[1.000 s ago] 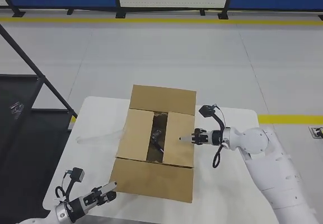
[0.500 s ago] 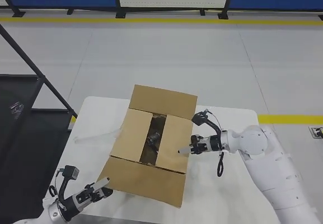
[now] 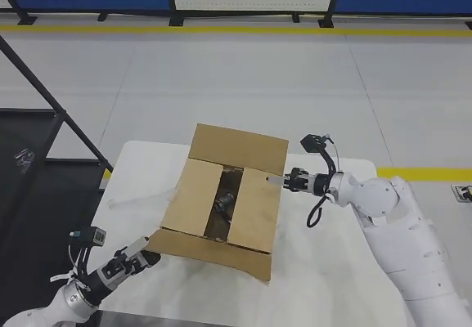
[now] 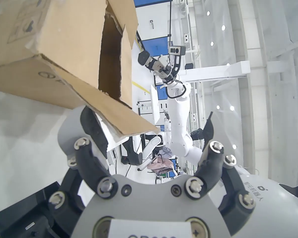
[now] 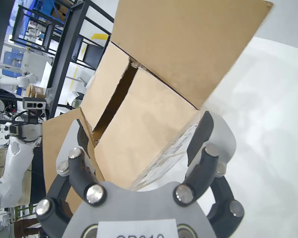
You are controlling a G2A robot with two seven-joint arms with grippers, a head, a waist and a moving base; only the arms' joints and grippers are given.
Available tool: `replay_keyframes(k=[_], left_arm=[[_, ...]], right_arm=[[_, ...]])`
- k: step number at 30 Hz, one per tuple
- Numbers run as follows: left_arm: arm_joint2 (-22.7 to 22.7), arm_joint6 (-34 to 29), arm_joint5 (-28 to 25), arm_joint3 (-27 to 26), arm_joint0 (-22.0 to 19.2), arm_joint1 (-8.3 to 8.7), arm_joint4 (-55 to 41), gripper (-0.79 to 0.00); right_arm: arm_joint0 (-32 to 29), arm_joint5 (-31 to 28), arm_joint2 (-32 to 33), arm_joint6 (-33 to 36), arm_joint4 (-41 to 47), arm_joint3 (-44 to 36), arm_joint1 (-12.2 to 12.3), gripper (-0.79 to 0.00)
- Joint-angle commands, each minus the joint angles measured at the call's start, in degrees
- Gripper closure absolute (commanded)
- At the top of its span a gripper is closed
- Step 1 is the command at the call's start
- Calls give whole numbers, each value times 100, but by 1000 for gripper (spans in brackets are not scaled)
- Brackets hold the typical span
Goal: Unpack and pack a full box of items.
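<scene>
Two pincers flank a cardboard box (image 3: 219, 208) on the white worktop (image 3: 325, 262), seen from above. Its far and near flaps stand open; the two inner flaps lie nearly closed, leaving a narrow slot where dark contents (image 3: 226, 200) show, too shadowed to identify. The left pincer (image 3: 141, 246) sits just beside the near flap's left corner, the right pincer (image 3: 275, 176) at the box's far right edge. A faint clear wrapper (image 3: 141, 199) lies on the worktop left of the box, its shape hard to make out.

Left wrist camera: the left pincer (image 4: 151, 132) is spread wide, the near flap's corner poking between its fingers (image 4: 93, 127); whether it touches the dark pad cannot be told. The box (image 4: 64, 50) hides its own interior in shadow.

Right wrist camera: the right pincer (image 5: 142, 134) is spread wide astride a corner of the box (image 5: 144, 105); both fingers show in full in front of the cardboard. The slot is dark brown inside.
</scene>
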Motion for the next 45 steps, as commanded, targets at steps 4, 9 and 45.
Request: replay_keyframes(k=[4, 9, 45], left_arm=[[194, 211, 88, -45, -218, -4, 222, -785], [433, 328, 224, -22, -491, -9, 360, -785], [1071, 738, 562, 326, -1303, -15, 784, -785]], right_arm=[[-3, -48, 1, 10, 14, -3, 0, -785], [-61, 22, 13, -150, 28, 19, -2, -785], [1785, -3305, -784, -1268, 2541, 4362, -841, -785]])
